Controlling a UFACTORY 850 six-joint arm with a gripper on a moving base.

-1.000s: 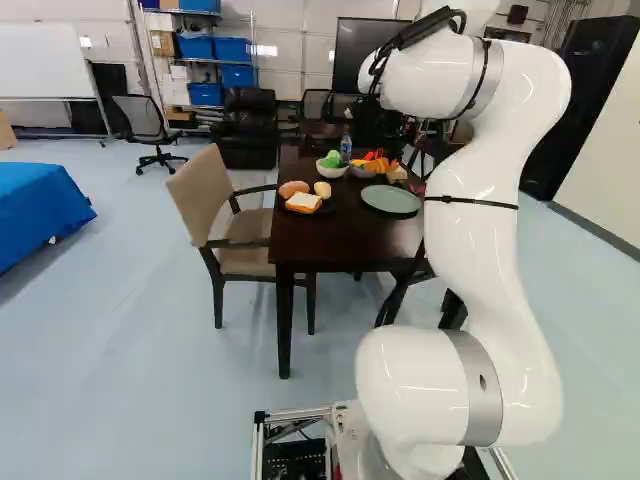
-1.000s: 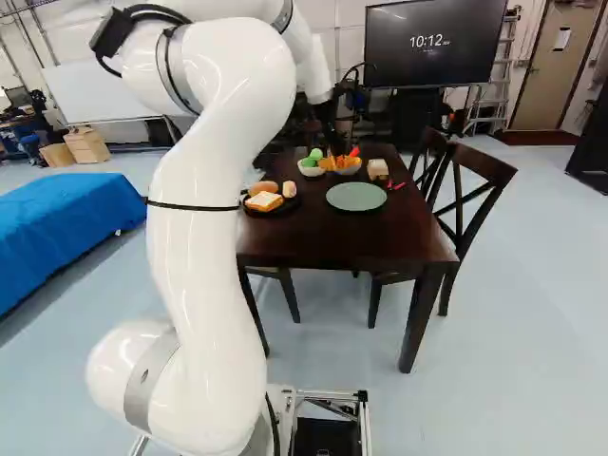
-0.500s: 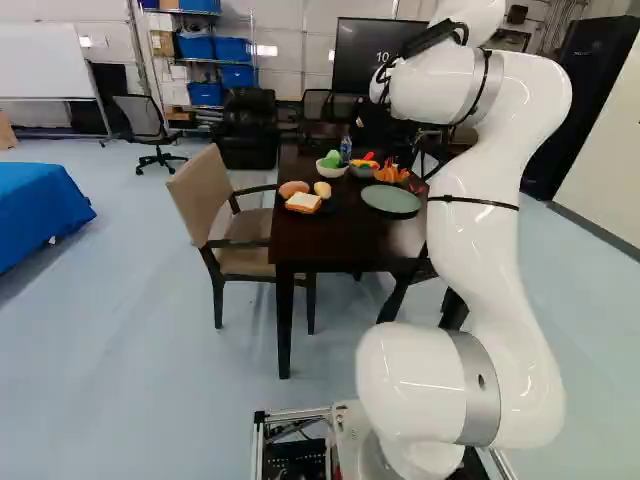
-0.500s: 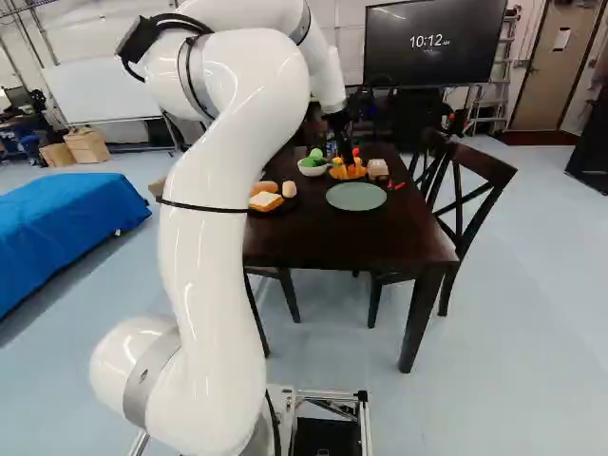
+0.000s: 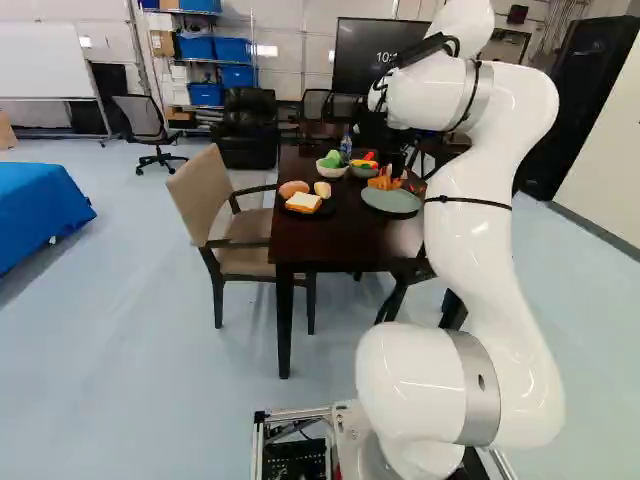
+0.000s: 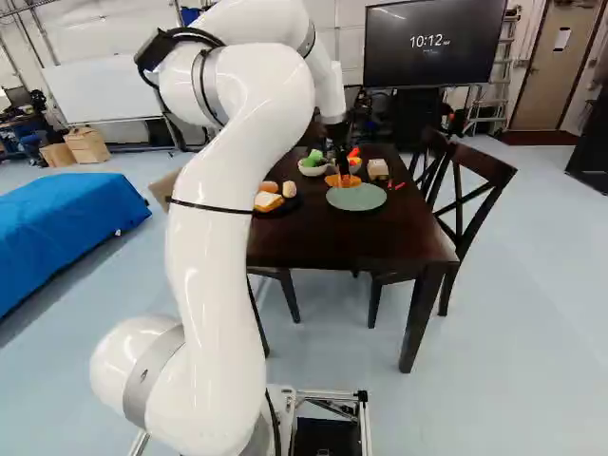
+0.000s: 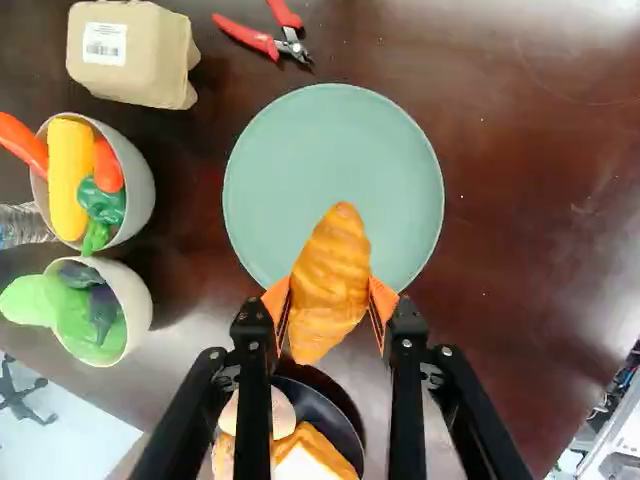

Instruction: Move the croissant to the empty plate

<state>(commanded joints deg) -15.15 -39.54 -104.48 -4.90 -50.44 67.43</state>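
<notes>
Wrist view — croissant (image 7: 331,283) across edge of plate (image 7: 310,150)

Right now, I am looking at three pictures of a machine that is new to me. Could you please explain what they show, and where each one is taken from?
The machine is a white robot arm on a moving base. Two pictures look ahead from the base, from behind the arm's left and right. The third looks along the black gripper from the wrist. On the dark table are a green plate, a black plate with food, two filled bowls, a carton and a red-handled tool. The gripper holds a croissant between its orange pads.
</notes>
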